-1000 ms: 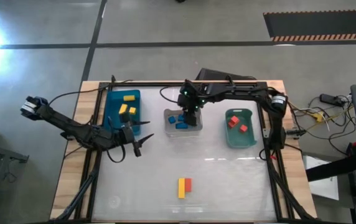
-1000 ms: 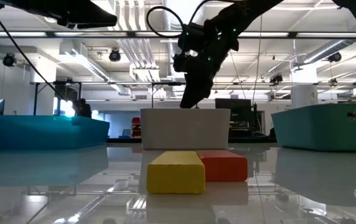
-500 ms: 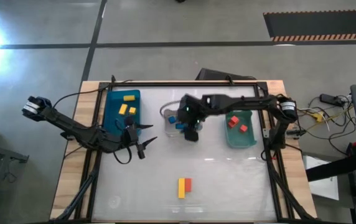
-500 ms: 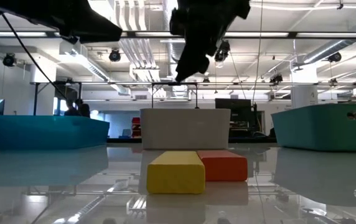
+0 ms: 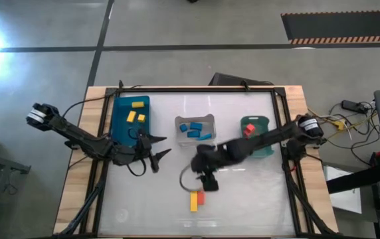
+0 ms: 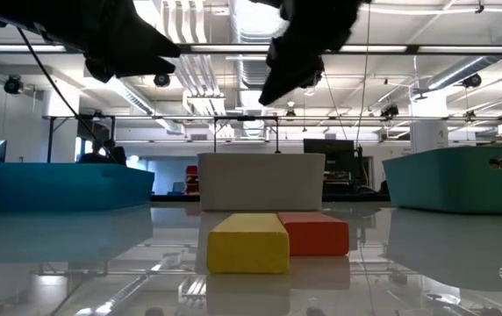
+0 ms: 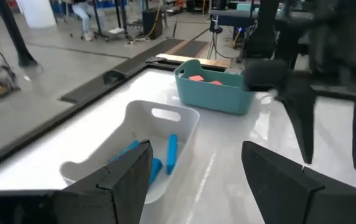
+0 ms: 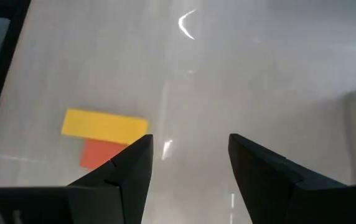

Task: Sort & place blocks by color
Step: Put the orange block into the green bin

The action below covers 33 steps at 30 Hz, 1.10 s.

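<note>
**Right arm has swung from the clear bin to the last two blocks**

Your remaining yellow block (image 5: 193, 202) and red block (image 5: 200, 197) lie touching near the table's front edge. The right gripper (image 5: 208, 184), a second ago over the clear bin (image 5: 196, 129), now hovers just behind them, jaws wide and empty. The left gripper (image 5: 160, 155) waits open beside the blue bin (image 5: 118, 111).

A yellow block (image 6: 247, 243) touches a red block (image 6: 318, 233) before a white bin (image 6: 261, 181).

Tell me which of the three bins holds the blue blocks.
The clear middle bin holds them. The blue bin has yellow blocks and the green bin has red ones.
</note>
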### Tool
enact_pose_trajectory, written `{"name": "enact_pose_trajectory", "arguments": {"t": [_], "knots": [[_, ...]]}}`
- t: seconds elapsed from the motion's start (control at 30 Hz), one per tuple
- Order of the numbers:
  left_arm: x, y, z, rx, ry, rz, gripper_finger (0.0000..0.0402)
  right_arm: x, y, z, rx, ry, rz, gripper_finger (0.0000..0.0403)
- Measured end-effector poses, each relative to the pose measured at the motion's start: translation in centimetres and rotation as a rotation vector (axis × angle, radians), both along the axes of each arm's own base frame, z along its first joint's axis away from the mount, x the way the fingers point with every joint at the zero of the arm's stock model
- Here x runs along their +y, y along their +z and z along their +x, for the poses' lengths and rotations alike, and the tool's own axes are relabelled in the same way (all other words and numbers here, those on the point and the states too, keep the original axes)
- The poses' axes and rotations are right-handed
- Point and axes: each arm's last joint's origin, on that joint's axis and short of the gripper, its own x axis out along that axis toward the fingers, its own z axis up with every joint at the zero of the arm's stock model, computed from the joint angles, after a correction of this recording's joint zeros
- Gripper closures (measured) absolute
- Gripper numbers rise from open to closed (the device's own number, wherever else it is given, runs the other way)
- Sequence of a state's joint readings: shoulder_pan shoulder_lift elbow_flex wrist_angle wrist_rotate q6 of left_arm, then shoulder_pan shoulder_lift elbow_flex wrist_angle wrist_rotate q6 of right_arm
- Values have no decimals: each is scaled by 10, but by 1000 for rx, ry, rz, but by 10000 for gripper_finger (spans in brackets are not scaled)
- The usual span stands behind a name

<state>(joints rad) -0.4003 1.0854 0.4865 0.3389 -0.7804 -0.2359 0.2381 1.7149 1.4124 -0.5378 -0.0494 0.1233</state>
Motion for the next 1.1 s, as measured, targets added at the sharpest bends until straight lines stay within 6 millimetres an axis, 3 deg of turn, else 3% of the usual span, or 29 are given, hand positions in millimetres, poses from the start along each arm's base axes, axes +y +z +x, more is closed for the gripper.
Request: {"name": "enact_pose_trajectory", "arguments": {"t": [0.23, 0.53, 0.77, 1.1], "knots": [[-8, -5, 4, -38, -28, -120, 171, 55, -23, -20, -49, 9, -5, 202], [-23, -10, 20, -98, -149, -98, 171, 96, -38, -40, -183, -22, -18, 202], [-25, -15, 22, -93, -152, -106, 171, 104, -52, -49, -234, -61, 36, 228], [-24, -14, 22, -86, -156, -81, 171, 92, -86, -65, -277, -118, 25, 329]]}}
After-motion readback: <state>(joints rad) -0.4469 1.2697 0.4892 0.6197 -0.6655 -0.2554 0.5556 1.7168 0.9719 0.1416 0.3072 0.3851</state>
